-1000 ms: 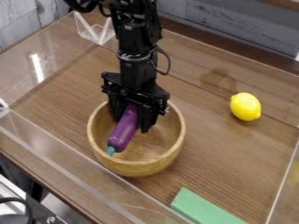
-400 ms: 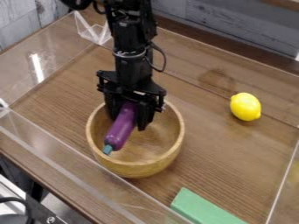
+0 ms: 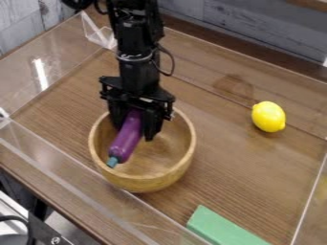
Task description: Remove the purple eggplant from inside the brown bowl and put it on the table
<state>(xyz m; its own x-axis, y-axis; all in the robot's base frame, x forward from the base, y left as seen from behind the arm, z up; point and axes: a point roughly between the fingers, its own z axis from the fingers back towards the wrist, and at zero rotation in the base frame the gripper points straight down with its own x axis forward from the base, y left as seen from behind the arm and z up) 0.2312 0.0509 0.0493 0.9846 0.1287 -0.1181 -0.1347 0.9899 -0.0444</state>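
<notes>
The black gripper [image 3: 137,122] points straight down into the brown bowl [image 3: 179,163] and is shut on the upper end of the purple eggplant [image 3: 124,144]. The eggplant hangs tilted, and its bluish-green stem tip sits low by the bowl's left inner wall. I cannot tell whether the tip touches the bowl. The bowl stands on the dark wood table [image 3: 243,163], left of centre.
A yellow lemon [image 3: 269,117] lies on the table to the right. A flat green block [image 3: 230,228] sits at the front edge. Clear acrylic walls [image 3: 52,67] run around the tabletop.
The gripper has shifted slightly left with the eggplant still in its grip, and the bowl has slid a little left with it.
</notes>
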